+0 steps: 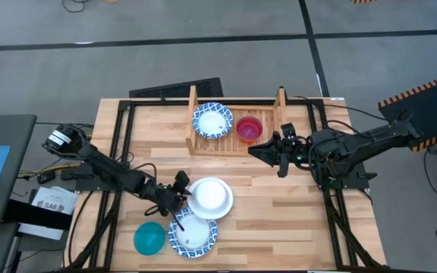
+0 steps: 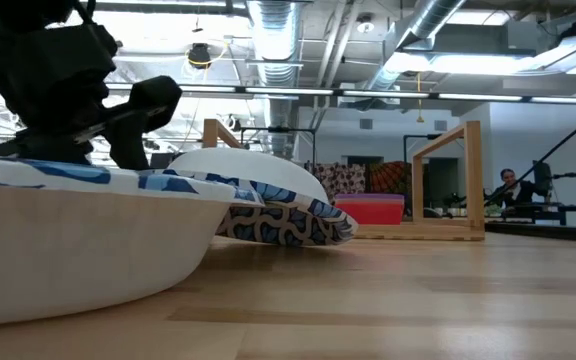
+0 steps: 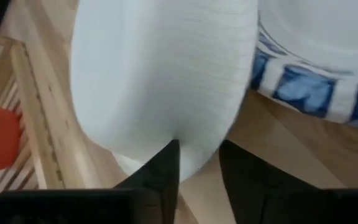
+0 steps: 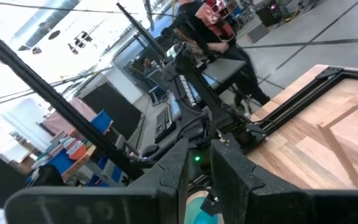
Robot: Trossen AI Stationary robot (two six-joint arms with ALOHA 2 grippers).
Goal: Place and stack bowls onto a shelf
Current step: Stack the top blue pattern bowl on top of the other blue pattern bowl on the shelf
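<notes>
the left end effector (image 1: 179, 194) sat low at the near middle of the tabletop (image 1: 279, 205), its two fingers (image 3: 164, 163) pinched on the left edge of an upturned white bowl (image 1: 210, 196); in the left wrist view that pale rim ran down between them. that bowl lay tipped, leaning on a blue-rimmed bowl (image 1: 193, 233) just nearer the front edge, the two touching. a teal bowl (image 1: 149, 237) stood beside that pair, toward the left arm's side.

the relation that mattered: the shelf (image 1: 237, 144) lay straight across the tabletop from the held bowl, at the far edge, a little toward the right arm's side. its slatted base already carried another blue-rimmed bowl (image 1: 212, 120) on the left half and a red bowl (image 1: 249, 127) on the right half, side by side, apart. so the carry would probably run away from the front edge and up over the shelf's front lip, between the two upright side boards (image 2: 448, 180).

the left arm was plainly the nearer to the bowl. the right end effector (image 1: 268, 154) hung just off the shelf's right board, its fingers drawn near together with nothing between them. my read: that arm stood close to the route into the shelf's right half, and it, plus the red bowl, were the things to clear; the left half looked the freer landing.
</notes>
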